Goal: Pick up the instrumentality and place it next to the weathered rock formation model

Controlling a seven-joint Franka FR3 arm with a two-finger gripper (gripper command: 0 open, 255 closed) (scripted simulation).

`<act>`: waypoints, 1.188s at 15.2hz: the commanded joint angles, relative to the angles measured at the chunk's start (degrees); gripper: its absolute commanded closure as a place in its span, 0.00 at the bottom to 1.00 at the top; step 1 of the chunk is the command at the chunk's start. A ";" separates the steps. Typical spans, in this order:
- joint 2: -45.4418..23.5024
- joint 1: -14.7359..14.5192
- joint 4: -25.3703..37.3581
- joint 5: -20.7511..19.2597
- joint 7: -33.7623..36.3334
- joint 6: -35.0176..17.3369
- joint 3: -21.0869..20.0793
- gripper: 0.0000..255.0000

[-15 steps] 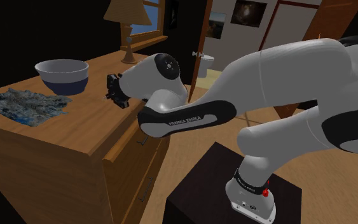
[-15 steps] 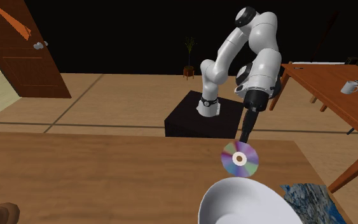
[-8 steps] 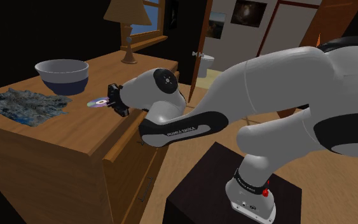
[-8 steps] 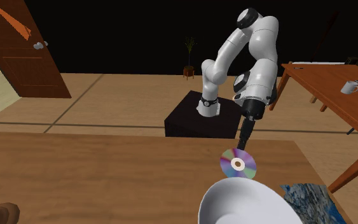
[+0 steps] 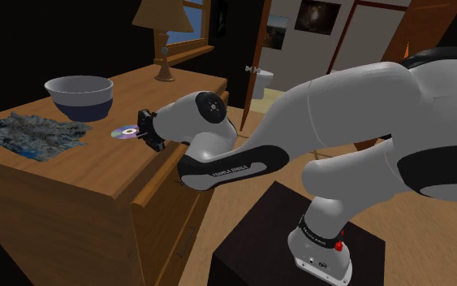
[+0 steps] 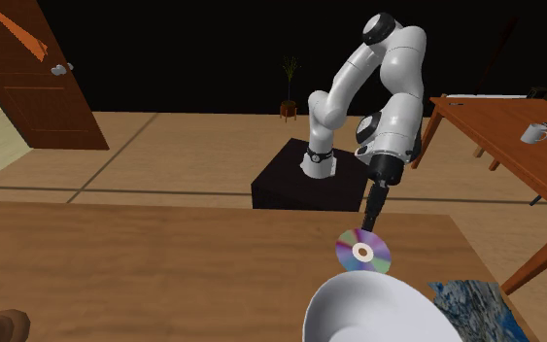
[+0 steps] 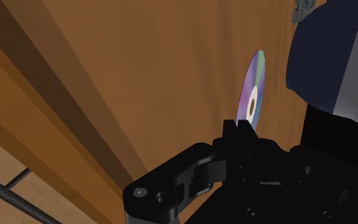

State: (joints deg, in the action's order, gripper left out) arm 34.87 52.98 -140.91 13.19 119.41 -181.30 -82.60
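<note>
Gripper (image 5: 147, 132) at the disc's rim, holding it

Disc (image 5: 124, 131) is held tilted above the dresser top (image 5: 72, 175), left of centre in the shoulder view, just below the bowl (image 5: 79, 95). The gripper is pinching the rim. Keep hold of the rim, lift little, and carry low toward the rock model (image 5: 32, 132) at far left.

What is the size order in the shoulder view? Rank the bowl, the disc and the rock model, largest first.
1. rock formation model: widest spread, though it lies somewhat nearer the camera than the bowl, so its lead is unsure.
2. bowl: taller but narrower.
3. disc: clearly smallest.
</note>
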 commanded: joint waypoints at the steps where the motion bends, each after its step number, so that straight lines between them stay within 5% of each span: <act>1: 0.00 0.02 -0.01 0.00 0.01 0.00 -0.02 1.00; 2: 0.00 0.02 -0.01 0.00 0.01 0.00 -0.02 0.00; 7: 0.00 0.02 -0.01 -0.01 0.01 0.00 -0.02 0.00; 11: 3.83 -14.81 -4.26 2.02 -1.07 5.43 11.95 0.00; 18: 3.85 -14.81 -4.26 2.10 -1.13 5.43 11.93 0.00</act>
State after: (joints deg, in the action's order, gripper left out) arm 38.71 38.20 -145.15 15.28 118.29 -175.88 -70.70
